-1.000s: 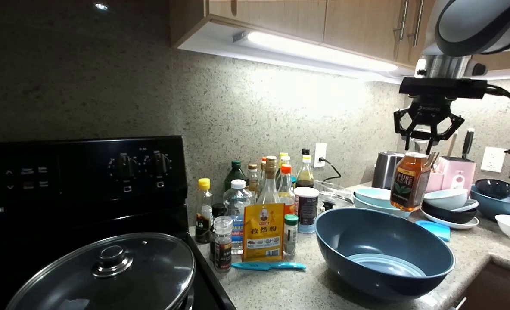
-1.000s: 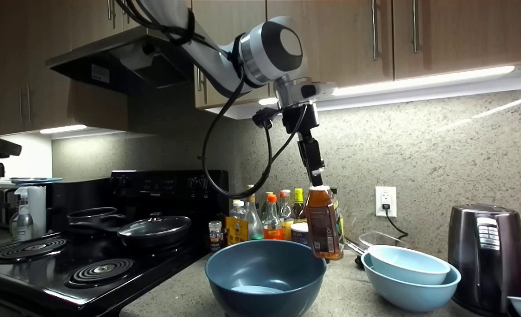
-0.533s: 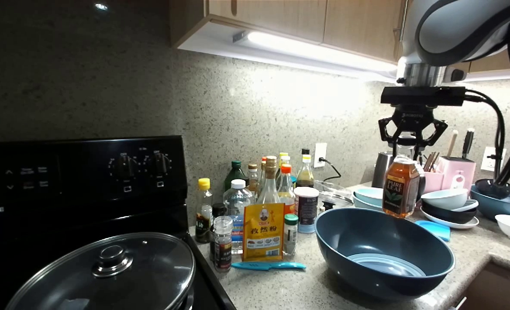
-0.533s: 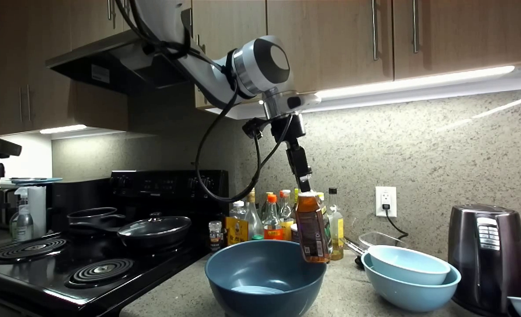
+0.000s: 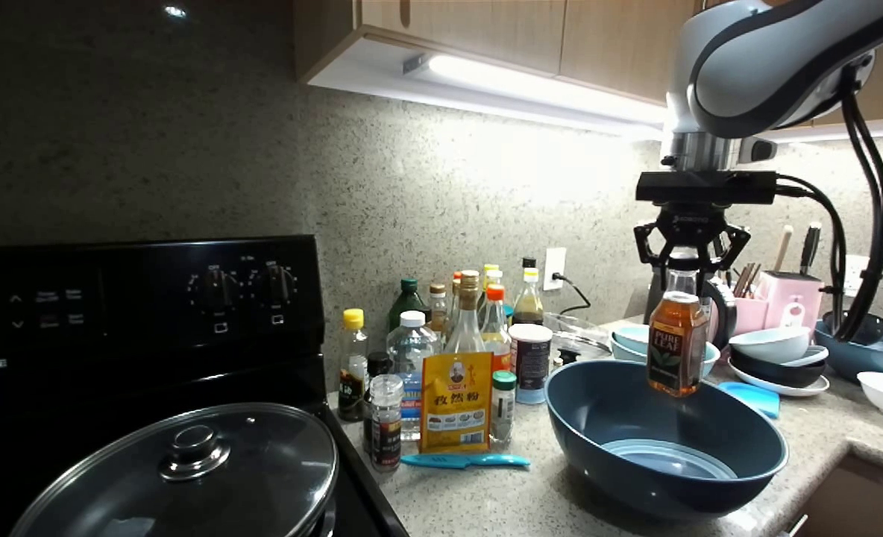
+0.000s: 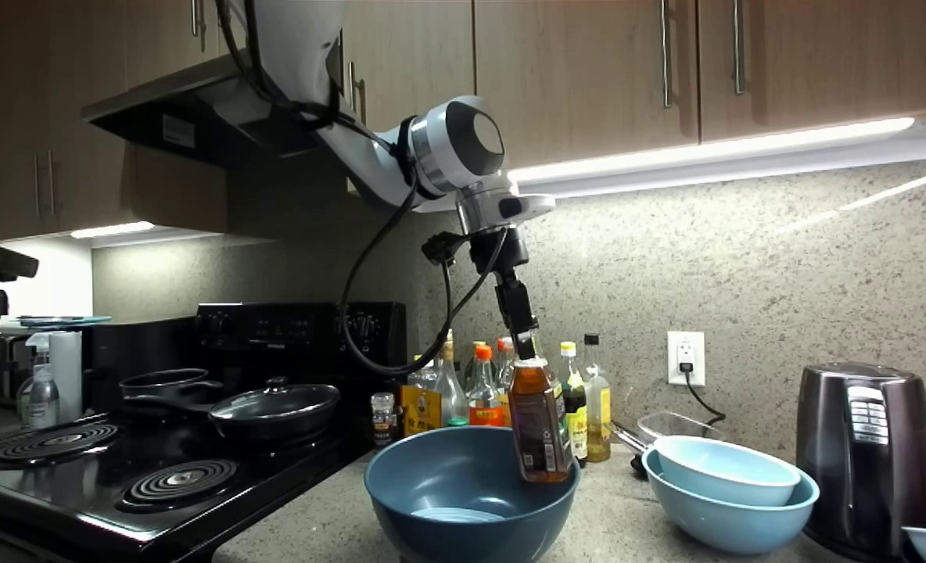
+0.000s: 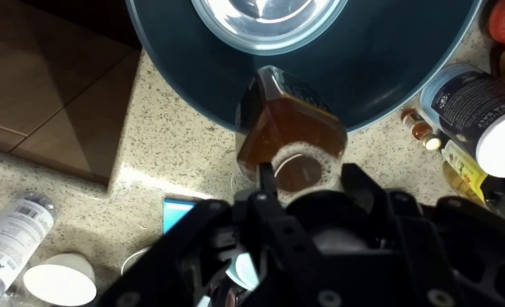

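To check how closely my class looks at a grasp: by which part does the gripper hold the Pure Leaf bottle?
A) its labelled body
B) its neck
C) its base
B: the gripper has the Pure Leaf bottle by its narrow neck, the amber body hanging below.

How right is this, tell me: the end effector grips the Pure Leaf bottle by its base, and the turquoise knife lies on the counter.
Not the base: in an exterior view, the end effector grips the Pure Leaf bottle by its neck. The turquoise knife lies on the counter.

Gripper [image 5: 682, 282] clamped, pointing down (arm [image 6: 441, 156] bent).
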Tool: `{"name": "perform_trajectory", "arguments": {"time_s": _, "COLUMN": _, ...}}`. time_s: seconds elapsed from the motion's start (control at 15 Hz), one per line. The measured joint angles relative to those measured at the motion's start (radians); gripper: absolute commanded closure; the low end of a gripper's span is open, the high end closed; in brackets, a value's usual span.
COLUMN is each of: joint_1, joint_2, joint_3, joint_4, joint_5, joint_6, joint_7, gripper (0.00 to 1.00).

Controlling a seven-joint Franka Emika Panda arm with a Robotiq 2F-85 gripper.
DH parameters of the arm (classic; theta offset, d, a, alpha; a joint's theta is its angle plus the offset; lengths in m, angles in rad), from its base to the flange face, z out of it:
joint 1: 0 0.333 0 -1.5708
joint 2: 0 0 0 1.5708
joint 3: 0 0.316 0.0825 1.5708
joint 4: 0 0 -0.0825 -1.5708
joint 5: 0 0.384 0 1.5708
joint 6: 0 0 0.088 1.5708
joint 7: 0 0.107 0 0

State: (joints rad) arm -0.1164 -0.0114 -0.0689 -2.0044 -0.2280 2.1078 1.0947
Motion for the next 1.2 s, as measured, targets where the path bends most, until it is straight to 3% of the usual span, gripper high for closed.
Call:
{"name": "perform_trajectory", "arguments": {"time_s": 0.8, "joint_1": 0.045, "joint_2": 0.071, "joint_3": 0.002, "joint_4": 0.052, "joint_5": 0.002, "joint_6": -0.024, "joint_7": 0.0, "gripper": 0.82}}
{"name": "perform_trajectory", "arguments": {"time_s": 0.87, "joint_1": 0.046, "joint_2": 0.075, "joint_3": 0.002, "joint_4": 0.055, "joint_5": 0.002, "joint_6": -0.025, "joint_7": 0.0, "gripper": 0.41}}
{"name": "perform_trajectory", "arguments": {"time_s": 0.93, "joint_1": 0.046, "joint_2": 0.078, "joint_3": 0.002, "joint_4": 0.057, "joint_5": 0.002, "joint_6": -0.025, "joint_7": 0.0, "gripper": 0.3}}
{"name": "perform_trajectory", "arguments": {"time_s": 1.2, "joint_1": 0.046, "joint_2": 0.085, "joint_3": -0.001, "joint_4": 0.081, "joint_5": 0.002, "joint_6": -0.026, "joint_7": 0.0, "gripper": 0.07}}
